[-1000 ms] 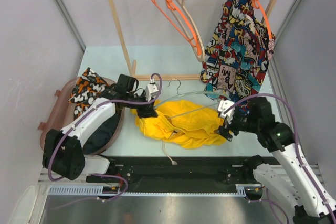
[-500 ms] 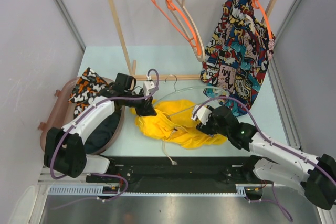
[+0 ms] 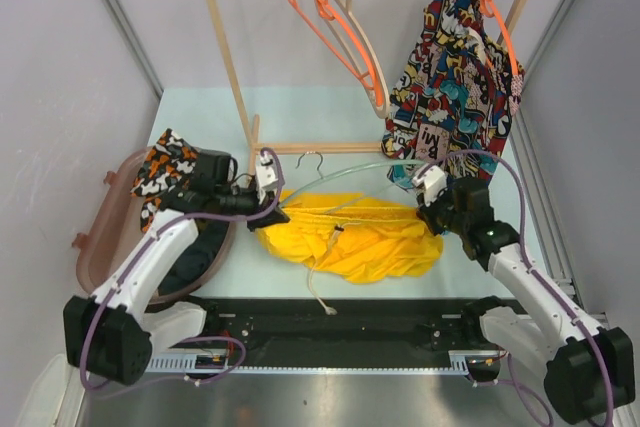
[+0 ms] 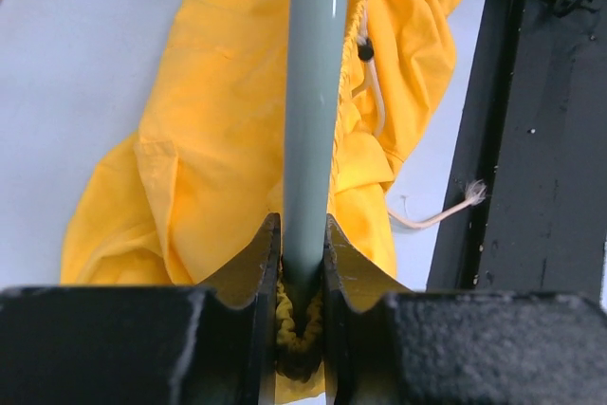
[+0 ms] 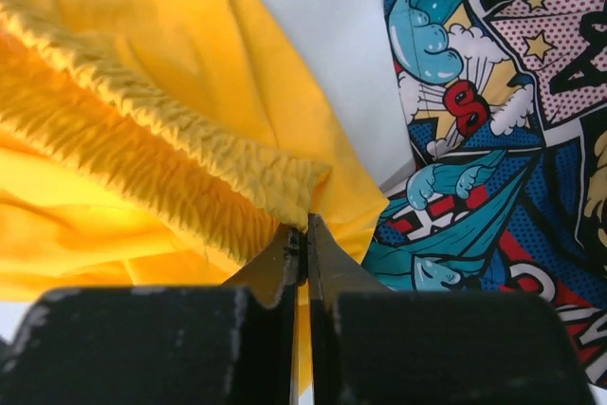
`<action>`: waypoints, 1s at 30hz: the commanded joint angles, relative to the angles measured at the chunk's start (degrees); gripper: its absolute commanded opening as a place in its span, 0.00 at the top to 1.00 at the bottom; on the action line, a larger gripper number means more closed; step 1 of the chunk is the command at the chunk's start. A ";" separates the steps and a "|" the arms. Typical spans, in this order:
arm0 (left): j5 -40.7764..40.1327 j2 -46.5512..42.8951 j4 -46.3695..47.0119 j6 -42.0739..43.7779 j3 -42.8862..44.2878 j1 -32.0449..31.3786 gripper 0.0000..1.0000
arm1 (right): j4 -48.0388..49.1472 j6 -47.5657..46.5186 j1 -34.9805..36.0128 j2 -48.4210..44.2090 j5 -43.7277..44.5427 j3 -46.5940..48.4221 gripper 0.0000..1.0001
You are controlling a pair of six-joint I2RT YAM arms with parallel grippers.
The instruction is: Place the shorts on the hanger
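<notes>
The yellow shorts [image 3: 350, 239] lie spread on the table, their waistband pulled taut between both grippers. The pale green hanger [image 3: 352, 173] lies over them, its hook [image 3: 311, 158] pointing to the back. My left gripper [image 3: 274, 213] is shut on the hanger's bar [image 4: 318, 92], with a fold of yellow waistband pinched under the bar [image 4: 302, 315]. A whitish drawstring [image 4: 438, 219] trails toward the near edge. My right gripper [image 3: 428, 207] is shut on the right end of the shorts' ribbed waistband [image 5: 190, 173], its jaws meeting at the band's corner [image 5: 305, 236].
A wooden rack [image 3: 224, 47] at the back holds orange hangers [image 3: 330, 17], a beige hanger [image 3: 368, 47] and a comic-print garment [image 3: 460, 87], which hangs right beside my right gripper [image 5: 493, 139]. A basket [image 3: 95, 247] with patterned cloth [image 3: 165, 167] sits left. A black rail [image 3: 350, 317] borders the near edge.
My right arm came down at the right end of the shorts and shut on the waistband. The left gripper rose a little with the hanger. The shorts are stretched wider.
</notes>
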 commanded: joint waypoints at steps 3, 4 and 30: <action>-2.13 -9.74 -0.16 11.90 -5.49 2.23 1.00 | -5.83 3.31 -15.19 1.18 -9.63 4.99 1.00; -3.01 -10.36 -1.48 13.22 -5.84 2.23 1.00 | -6.27 4.10 -16.53 1.71 -11.04 5.60 1.00; -25.86 -1.32 -12.92 29.32 0.13 1.00 1.00 | -16.64 0.60 -25.41 2.16 -12.46 15.45 1.00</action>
